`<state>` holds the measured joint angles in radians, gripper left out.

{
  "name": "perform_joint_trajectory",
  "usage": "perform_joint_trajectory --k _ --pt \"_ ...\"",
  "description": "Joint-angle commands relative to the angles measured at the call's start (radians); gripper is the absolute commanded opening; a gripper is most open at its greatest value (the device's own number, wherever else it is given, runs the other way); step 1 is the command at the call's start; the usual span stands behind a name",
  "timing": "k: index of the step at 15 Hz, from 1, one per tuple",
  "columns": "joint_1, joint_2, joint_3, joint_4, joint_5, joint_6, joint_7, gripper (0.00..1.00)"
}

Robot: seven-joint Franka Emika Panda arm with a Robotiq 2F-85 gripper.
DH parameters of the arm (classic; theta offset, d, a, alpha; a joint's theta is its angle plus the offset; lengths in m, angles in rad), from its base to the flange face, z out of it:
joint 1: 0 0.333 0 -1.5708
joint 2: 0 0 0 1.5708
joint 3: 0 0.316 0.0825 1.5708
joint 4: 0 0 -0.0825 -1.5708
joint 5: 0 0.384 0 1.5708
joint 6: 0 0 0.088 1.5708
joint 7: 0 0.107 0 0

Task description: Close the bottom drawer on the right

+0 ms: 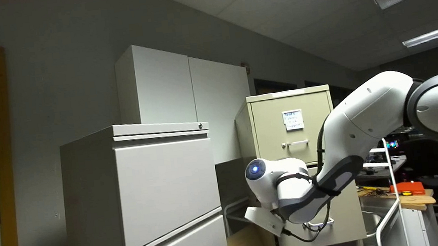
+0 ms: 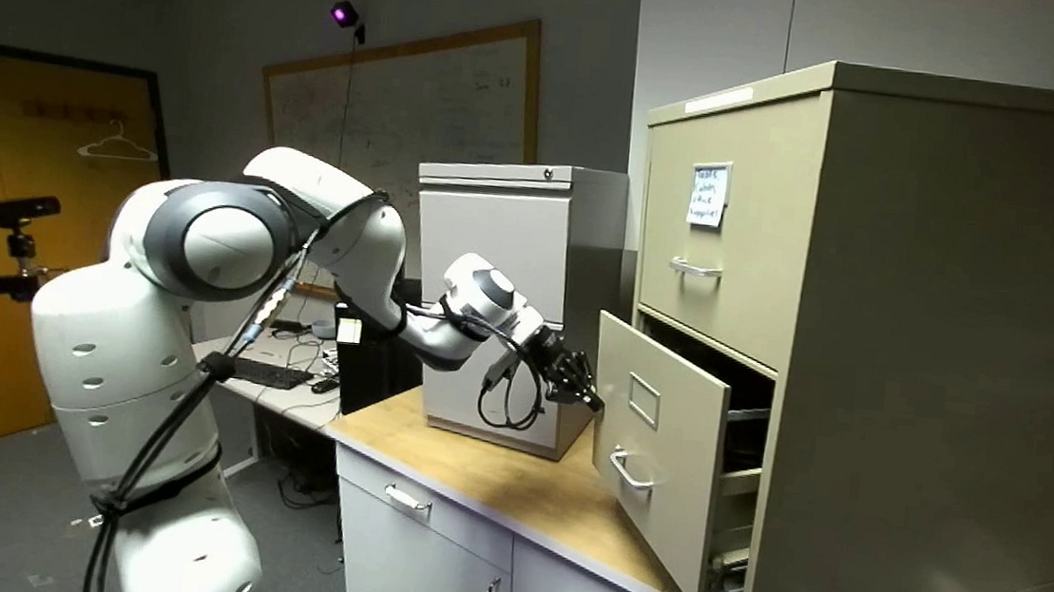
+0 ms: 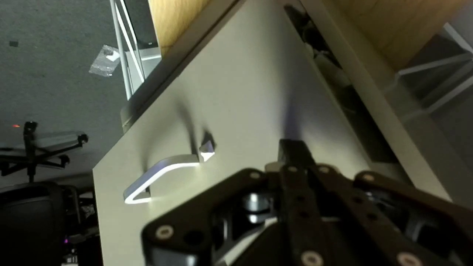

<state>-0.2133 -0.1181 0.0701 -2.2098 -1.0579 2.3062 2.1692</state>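
The bottom drawer [image 2: 665, 446] juts from the front of the tan filing cabinet [image 2: 944, 323], below its upper drawer [image 2: 744, 234]. Your fingers [image 3: 294, 152] look pressed together with nothing seen between them, right by the drawer's face in front of that cabinet — touching or not, I can't tell. Likely they're meant as a blunt pusher, so you needn't grip the handle [image 3: 158, 171]; they sit off to one side of it, so push squarely.

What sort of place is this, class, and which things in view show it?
Probably an office, perhaps one doubling as a robotics lab: there's a beige filing cabinet, a framed whiteboard, and a robot arm.
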Motion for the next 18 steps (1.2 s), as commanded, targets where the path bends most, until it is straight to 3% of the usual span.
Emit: perform_joint_trajectory --k 1,5,6,8,13,18 --pt "0.035 0.134 -0.052 0.232 -0.157 -0.073 0.085 0.0" --pt "0.071 0.217 -0.095 0.364 -0.236 -0.156 0.132 0.0" --pt "0.047 0.229 -0.072 0.382 -0.244 -0.178 0.139 0.0" --pt "0.09 0.245 -0.105 0.408 -0.249 -0.237 0.148 0.0" --pt "0.126 0.258 -0.115 0.46 -0.28 -0.378 0.143 0.0" --pt "0.128 0.243 -0.119 0.481 -0.328 -0.363 0.119 0.0"
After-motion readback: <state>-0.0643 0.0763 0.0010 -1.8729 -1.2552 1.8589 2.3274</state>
